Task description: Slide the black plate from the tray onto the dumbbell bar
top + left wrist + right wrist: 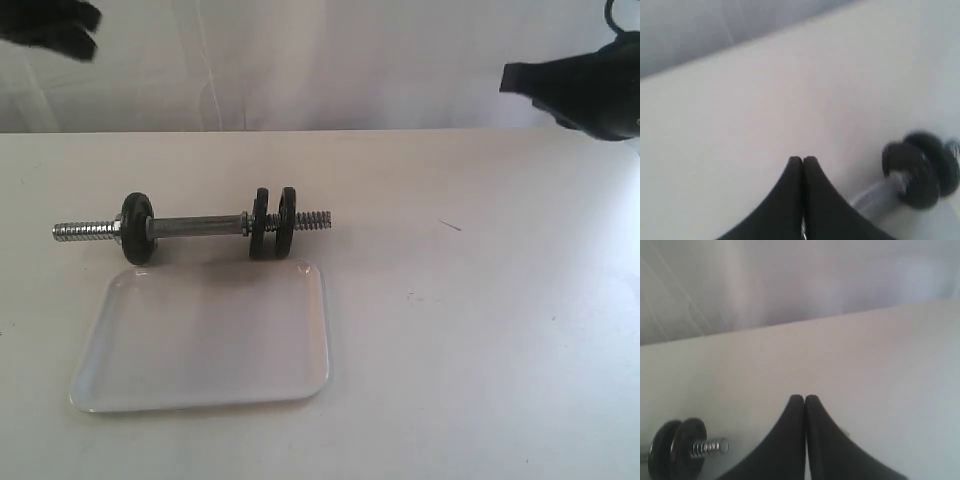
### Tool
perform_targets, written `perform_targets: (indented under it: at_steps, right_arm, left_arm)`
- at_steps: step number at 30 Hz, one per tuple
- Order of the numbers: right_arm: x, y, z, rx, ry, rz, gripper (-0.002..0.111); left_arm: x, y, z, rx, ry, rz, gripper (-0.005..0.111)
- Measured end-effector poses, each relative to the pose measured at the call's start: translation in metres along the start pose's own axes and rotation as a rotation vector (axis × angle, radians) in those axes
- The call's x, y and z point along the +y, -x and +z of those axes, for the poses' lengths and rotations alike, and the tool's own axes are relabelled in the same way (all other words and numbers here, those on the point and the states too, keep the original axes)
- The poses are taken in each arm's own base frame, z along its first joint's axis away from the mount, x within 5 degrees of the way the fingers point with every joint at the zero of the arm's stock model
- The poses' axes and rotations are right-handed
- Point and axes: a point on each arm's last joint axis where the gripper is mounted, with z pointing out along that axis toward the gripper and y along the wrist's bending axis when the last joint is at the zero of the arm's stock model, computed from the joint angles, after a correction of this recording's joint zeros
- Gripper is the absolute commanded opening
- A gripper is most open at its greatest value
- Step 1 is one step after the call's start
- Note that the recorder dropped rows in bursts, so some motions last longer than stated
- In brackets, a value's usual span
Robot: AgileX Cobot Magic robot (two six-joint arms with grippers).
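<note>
Lying across the table (480, 320), just beyond the far rim of the tray (200, 345), the dumbbell bar (195, 226) is carrying all three black discs. One disc (137, 228) is sitting near its left threaded end, and two are standing side by side near the right end. The outer one of this pair, which I am taking as the black plate (289, 218), is sitting on the bar close to the right thread. Nothing is lying in the tray, so I am judging that the sliding is already done.

The left gripper (802, 161) and the right gripper (804, 399) are both hanging high above the table, well apart from the bar. Each is keeping its fingertips pressed together and gripping nothing.

One thing is worrying me: no collar is showing outside the right pair, so a knock or a tilt of the bar could be letting the black plate slip off the thread. The bar is also resting on round discs, so a light push could be rolling it against the tray.
</note>
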Motion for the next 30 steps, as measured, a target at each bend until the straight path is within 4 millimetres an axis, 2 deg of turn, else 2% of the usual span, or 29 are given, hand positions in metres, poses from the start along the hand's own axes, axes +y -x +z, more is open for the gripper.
perform_targets:
  at_steps: [4, 8, 10, 13, 15, 19, 23, 26, 30]
  right_arm:
    - [0.001, 0.020, -0.019, -0.164, -0.012, -0.003, 0.000]
    - [0.004, 0.038, -0.047, -0.321, -0.014, -0.003, 0.000]
    - [0.005, 0.045, -0.061, -0.388, -0.012, -0.003, 0.000]
    - [0.006, 0.045, -0.079, -0.437, -0.006, -0.003, 0.000]
    - [0.005, 0.038, -0.087, -0.440, -0.005, -0.003, 0.000]
    - [-0.001, 0.016, -0.100, -0.450, -0.020, -0.016, 0.000]
    - [-0.009, -0.009, -0.098, -0.423, -0.049, -0.024, 0.000]
    - [-0.012, -0.022, -0.094, -0.387, -0.059, -0.022, 0.000]
    - [-0.014, -0.028, -0.092, -0.367, -0.064, -0.022, 0.000]
  left_arm:
    - [0.003, 0.013, -0.069, -0.295, 0.131, -0.062, 0.000]
    - [-0.010, 0.004, -0.115, -0.483, 0.226, -0.068, 0.000]
    - [-0.017, -0.008, -0.131, -0.557, 0.260, -0.086, 0.000]
    - [-0.024, -0.034, -0.146, -0.638, 0.316, -0.116, 0.000]
    - [-0.028, -0.058, -0.148, -0.658, 0.346, -0.144, 0.000]
    - [-0.039, -0.108, -0.153, -0.670, 0.387, -0.172, 0.000]
    - [-0.052, -0.151, -0.158, -0.664, 0.399, -0.179, 0.000]
    - [-0.059, -0.171, -0.163, -0.675, 0.399, -0.188, 0.000]
    - [-0.066, -0.184, -0.170, -0.705, 0.401, -0.189, 0.000]
